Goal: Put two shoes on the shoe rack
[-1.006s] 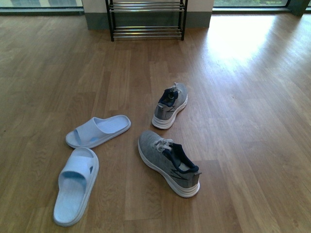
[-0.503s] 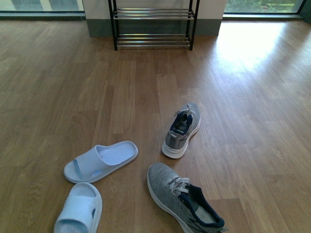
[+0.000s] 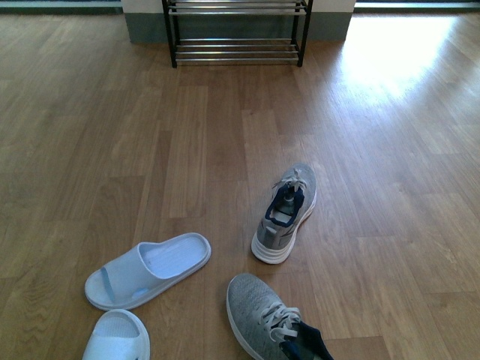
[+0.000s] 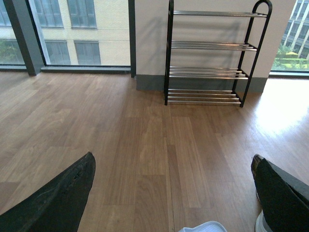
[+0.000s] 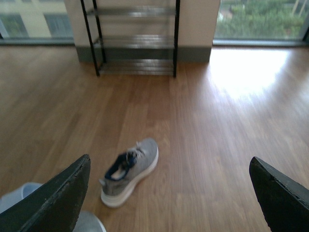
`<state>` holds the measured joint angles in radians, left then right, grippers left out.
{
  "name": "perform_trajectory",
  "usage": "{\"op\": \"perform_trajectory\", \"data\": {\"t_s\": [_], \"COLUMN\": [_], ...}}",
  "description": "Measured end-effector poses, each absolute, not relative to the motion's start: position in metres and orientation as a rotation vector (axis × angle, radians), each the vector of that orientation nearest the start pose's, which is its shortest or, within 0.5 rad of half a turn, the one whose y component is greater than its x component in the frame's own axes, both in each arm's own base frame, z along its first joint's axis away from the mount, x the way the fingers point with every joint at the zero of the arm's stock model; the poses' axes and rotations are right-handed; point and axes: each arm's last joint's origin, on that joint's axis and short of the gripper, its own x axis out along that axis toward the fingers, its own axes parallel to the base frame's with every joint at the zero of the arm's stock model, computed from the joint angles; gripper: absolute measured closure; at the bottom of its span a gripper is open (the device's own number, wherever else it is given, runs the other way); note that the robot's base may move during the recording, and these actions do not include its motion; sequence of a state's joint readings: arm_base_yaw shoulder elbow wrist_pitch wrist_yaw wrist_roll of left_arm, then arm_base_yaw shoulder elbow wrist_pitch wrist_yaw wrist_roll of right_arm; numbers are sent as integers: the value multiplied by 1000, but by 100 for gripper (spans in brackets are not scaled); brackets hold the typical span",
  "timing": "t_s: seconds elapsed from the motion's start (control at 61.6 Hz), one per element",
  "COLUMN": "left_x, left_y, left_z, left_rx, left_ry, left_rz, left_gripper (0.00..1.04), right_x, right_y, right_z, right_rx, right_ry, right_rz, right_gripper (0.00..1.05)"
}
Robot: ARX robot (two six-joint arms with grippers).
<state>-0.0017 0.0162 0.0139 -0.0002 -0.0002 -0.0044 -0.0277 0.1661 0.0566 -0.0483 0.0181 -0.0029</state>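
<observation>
The left gripper's (image 4: 173, 159) two dark fingers (image 4: 63, 198) are standing wide apart and gripping nothing, with bare wooden floor (image 3: 112, 135) showing between them. The right gripper's (image 5: 170, 162) two fingers (image 5: 58, 198) are spread just as wide, also holding nothing.

Between the right fingers, one grey sneaker (image 5: 130, 171) is sitting upright on its white sole, toe pointing towards the rack. In the front view this same farther sneaker (image 3: 285, 214) is resting near the middle of the floor. The second, nearer sneaker (image 3: 266, 322) is lying close to the robot, its heel running off the picture's lower edge. That makes two sneakers, near each other but not touching, and both are sitting on the floor well apart from the rack.

Two pale blue slides are lying left of the sneakers: one slide (image 3: 146, 270) in full view and a second slide (image 3: 116, 341) partly cut off.

One shoe rack (image 4: 207, 58) is standing against the far wall, black-framed, with four tiers of silver bars showing in the left wrist view. No shoes are sitting on them.
</observation>
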Motion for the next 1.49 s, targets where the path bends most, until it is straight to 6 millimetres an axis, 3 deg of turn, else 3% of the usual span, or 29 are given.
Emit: {"op": "perform_trajectory", "data": {"t_s": [0.146, 0.26, 0.357, 0.438, 0.568, 0.746, 0.909, 1.184, 1.493], "left_x": [98, 98, 98, 98, 98, 98, 98, 98, 98], "left_y": [0, 0, 0, 0, 0, 0, 0, 0, 0], "left_z": [167, 167, 167, 167, 167, 167, 167, 167, 167], "left_rx": [-4, -4, -4, -4, -4, -4, -4, -4, -4], "left_ry": [2, 2, 2, 2, 3, 2, 2, 2, 2], "left_rz": [-2, -2, -2, -2, -2, -2, -2, -2, -2], "left_gripper": [9, 9, 9, 9, 9, 9, 9, 9, 9], "right_x": [134, 162, 190, 202, 207, 213, 225, 225, 239], "right_y": [-16, -31, -44, -49, -51, -45, -39, -23, 5], "right_z": [153, 129, 84, 45, -6, -52, -75, -110, -102], "right_rx": [-27, -83, -152, -178, -188, -135, -56, 67, 184], "right_ry": [324, 465, 650, 782, 961, 1117, 1164, 1272, 1250], "right_rz": [9, 56, 109, 153, 189, 203, 150, 100, 204], "right_gripper": [9, 9, 9, 9, 9, 9, 9, 9, 9]}}
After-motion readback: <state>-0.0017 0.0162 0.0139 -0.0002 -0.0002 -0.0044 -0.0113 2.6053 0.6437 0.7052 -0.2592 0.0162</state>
